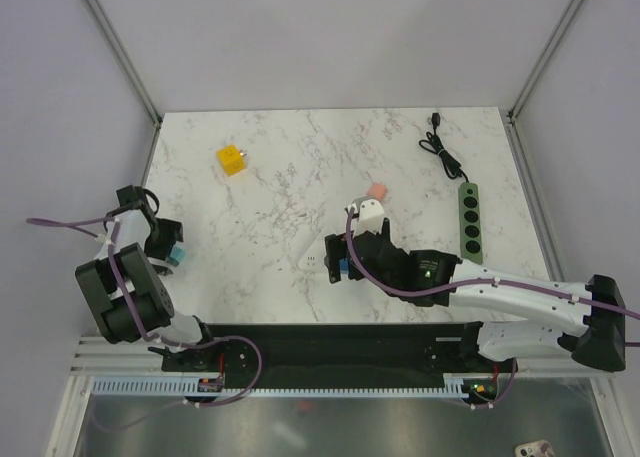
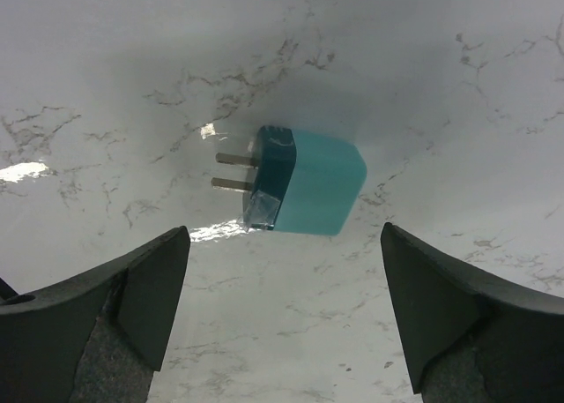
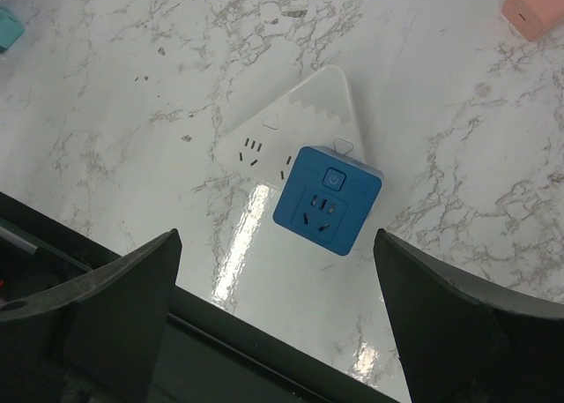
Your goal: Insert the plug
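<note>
A teal plug (image 2: pixel 308 191) lies on the marble table with its two metal prongs pointing left in the left wrist view. My left gripper (image 2: pixel 286 315) is open and empty, with the plug just ahead of its fingertips. In the top view the plug (image 1: pixel 176 254) sits at the left gripper (image 1: pixel 165 245). A blue socket adapter (image 3: pixel 328 200) sits on a white triangular socket block (image 3: pixel 291 121). My right gripper (image 3: pixel 278 315) is open and empty above them. In the top view the adapter (image 1: pixel 343 267) shows under the right gripper (image 1: pixel 338 255).
A yellow cube plug (image 1: pixel 232 160) lies at the back left. A pink adapter (image 1: pixel 377 190) lies behind the right wrist. A green power strip (image 1: pixel 470 220) with a black cable (image 1: pixel 443 149) lies at the right. A black rail (image 1: pixel 340 347) runs along the near edge.
</note>
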Robot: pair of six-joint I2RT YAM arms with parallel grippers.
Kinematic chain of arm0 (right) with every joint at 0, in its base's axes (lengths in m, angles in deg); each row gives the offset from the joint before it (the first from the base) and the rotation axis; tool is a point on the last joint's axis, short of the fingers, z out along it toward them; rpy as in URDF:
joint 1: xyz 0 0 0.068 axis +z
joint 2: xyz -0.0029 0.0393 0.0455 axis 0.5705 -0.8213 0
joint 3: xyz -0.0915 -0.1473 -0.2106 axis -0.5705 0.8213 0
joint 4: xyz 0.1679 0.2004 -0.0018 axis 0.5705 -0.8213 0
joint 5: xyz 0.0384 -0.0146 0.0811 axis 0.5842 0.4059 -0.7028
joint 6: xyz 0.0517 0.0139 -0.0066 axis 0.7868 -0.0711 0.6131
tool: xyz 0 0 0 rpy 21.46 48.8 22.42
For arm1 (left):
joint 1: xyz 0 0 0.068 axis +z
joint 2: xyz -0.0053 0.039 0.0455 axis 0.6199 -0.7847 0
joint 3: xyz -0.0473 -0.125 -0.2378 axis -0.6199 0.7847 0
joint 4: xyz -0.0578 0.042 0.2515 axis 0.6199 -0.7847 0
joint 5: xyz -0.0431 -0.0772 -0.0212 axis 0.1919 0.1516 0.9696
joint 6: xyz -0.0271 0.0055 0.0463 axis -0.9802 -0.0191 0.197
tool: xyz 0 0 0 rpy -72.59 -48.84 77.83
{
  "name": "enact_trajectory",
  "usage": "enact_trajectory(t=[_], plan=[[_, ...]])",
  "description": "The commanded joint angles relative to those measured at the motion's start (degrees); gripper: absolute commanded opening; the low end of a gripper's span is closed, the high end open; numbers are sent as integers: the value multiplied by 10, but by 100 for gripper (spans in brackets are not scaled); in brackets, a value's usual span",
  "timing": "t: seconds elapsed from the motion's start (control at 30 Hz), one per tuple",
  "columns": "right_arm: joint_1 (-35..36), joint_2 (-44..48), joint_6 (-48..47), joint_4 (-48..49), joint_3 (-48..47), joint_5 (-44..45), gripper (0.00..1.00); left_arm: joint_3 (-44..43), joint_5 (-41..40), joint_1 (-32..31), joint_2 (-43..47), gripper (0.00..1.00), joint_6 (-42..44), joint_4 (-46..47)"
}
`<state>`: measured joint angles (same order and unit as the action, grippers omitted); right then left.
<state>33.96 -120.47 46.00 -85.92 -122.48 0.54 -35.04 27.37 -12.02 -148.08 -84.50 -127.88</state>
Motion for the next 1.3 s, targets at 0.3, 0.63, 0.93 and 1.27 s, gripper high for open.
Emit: enact_trajectory(t=[0.3,0.63,0.93,1.27], plan=[[-2,32,-4,26,18,-6,98,5,21,3,-32,71,92,80],[-1,50,12,24,24,-10,98,20,155,3,-57,37,148,97],[-2,51,20,24,31,-11,98,56,295,-47,26,2,192,131],[-52,51,5,75,32,-83,98,59,544,-172,155,2,195,231]])
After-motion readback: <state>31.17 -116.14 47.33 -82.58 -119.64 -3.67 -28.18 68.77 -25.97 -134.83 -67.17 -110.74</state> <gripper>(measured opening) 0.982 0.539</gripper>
